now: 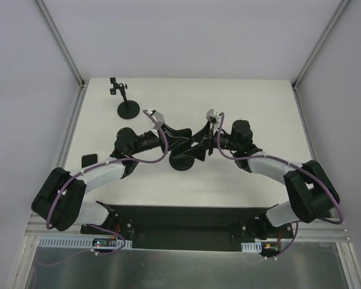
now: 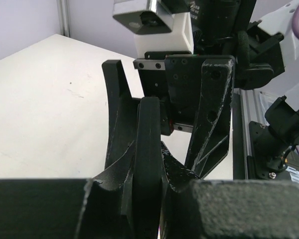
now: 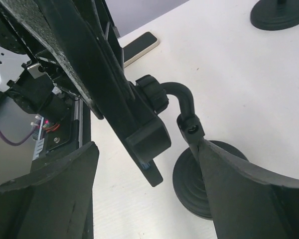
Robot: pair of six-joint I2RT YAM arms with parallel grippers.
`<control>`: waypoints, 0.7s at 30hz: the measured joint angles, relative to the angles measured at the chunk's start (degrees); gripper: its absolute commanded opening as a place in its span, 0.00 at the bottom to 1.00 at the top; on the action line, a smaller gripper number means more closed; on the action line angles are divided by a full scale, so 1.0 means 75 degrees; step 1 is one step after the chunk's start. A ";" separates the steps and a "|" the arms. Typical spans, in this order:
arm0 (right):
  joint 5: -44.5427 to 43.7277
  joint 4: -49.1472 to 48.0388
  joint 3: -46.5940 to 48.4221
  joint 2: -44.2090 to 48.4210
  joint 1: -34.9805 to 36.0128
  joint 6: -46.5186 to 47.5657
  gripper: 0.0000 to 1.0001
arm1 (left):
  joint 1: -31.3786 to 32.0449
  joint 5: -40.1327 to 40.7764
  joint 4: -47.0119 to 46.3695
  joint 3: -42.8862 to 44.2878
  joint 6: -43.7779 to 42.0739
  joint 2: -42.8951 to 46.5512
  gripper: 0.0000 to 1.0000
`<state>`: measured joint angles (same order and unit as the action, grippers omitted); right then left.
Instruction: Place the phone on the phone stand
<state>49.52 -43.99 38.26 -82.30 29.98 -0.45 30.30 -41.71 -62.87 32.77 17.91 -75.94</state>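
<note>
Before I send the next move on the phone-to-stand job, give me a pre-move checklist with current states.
1. The black round-based phone stand is upright on the white table: ok.
2. The right gripper is open, with the stand's neck and cradle between its fingers: ok.
3. The left gripper has a firm hold on the thin black slab, possibly the phone: ok.
4. The slab is seated in the cradle: cannot tell, the grippers crowd it.
5. There is clearance between the two grippers: cannot tell, they meet over the stand.
6. The second black stand and the small flat black object are clear of both arms: ok.
</note>
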 measured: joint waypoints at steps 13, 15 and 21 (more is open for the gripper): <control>0.0341 -0.1483 0.0099 -0.0970 0.0187 -0.0437 0.14 | -0.0003 -0.0035 -0.1040 -0.0076 -0.0061 -0.0562 0.00; 0.0376 -0.1434 0.0096 -0.1023 0.0149 -0.0516 0.00 | -0.0023 -0.0192 -0.1204 -0.0079 -0.0140 -0.0641 0.00; 0.0294 -0.1547 0.0038 -0.1023 0.0160 -0.0472 0.00 | -0.0099 -0.0356 -0.1419 -0.0076 -0.0303 -0.0778 0.00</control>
<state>51.72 -55.59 38.54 -89.97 31.18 -3.99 29.56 -44.38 -73.52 32.21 15.64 -81.78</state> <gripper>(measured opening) 0.287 0.131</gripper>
